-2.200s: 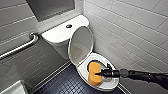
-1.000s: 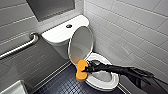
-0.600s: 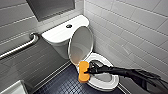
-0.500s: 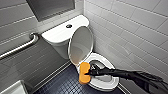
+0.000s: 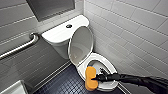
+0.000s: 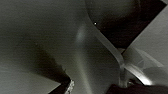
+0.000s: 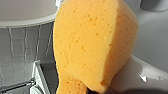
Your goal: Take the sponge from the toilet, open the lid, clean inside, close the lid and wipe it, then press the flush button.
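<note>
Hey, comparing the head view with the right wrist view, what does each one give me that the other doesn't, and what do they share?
Head view: the whole layout. The lid stands open against the tank, the flush button sits on the tank's top, and the right gripper holds the sponge on end over the seat at its front rim, above the dark tiled floor.
Right wrist view: the sponge's pitted pores and rounded bulk, close up.
Shared: the orange sponge, with glossy white toilet surface beside it.
</note>
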You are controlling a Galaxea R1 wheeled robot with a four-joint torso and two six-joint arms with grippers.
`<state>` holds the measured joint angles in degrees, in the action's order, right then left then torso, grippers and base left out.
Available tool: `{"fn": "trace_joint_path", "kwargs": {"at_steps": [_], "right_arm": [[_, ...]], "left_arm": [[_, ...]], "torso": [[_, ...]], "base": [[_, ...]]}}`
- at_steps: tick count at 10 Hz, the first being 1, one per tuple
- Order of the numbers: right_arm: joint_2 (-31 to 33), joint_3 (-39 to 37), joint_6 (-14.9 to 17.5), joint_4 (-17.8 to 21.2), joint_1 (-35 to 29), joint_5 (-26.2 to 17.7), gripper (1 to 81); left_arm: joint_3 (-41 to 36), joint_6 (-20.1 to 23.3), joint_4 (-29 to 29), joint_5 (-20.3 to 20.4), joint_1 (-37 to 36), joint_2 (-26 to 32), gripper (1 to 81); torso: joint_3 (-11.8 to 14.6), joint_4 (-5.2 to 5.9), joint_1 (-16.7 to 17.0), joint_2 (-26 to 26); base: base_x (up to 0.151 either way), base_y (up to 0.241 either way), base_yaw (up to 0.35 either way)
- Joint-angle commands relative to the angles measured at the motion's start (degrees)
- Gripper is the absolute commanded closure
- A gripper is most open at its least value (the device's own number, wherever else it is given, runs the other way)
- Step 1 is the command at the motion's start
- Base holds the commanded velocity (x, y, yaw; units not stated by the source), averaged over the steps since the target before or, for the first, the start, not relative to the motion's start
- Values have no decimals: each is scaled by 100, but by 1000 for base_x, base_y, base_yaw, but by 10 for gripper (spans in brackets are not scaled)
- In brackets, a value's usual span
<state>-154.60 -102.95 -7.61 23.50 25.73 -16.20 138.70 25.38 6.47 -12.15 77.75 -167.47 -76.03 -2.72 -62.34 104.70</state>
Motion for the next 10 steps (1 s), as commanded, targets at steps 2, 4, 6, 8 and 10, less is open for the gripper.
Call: {"fn": "trace_joint_path", "kwargs": {"at_steps": [2, 4, 6, 8, 10], "right_arm": [[1322, 1444, -39, 58, -64, 151, 811], [1955, 2094, -39, 49, 200, 450, 811], [2456, 2595, -30, 23, 542, 670, 811], [3036, 3001, -22, -109, 1078, 1040, 811], [3624, 3317, -22, -232, 1597, 1382, 811]], "left_arm": [[-71, 37, 73, -586, 140, -23, 10], [-71, 37, 73, -586, 131, -23, 10], [-89, 37, 73, -595, 122, -6, 10], [-97, 37, 73, -595, 122, -6, 10], [-98, 46, 65, -595, 122, -6, 10]], "torso": [[0, 0, 0, 0], [2, 0, 0, 0], [2, 0, 0, 0], [2, 0, 0, 0], [2, 0, 0, 0]], "base": [[0, 0, 0], [0, 0, 0], [0, 0, 0], [0, 0, 0], [0, 0, 0]]}}
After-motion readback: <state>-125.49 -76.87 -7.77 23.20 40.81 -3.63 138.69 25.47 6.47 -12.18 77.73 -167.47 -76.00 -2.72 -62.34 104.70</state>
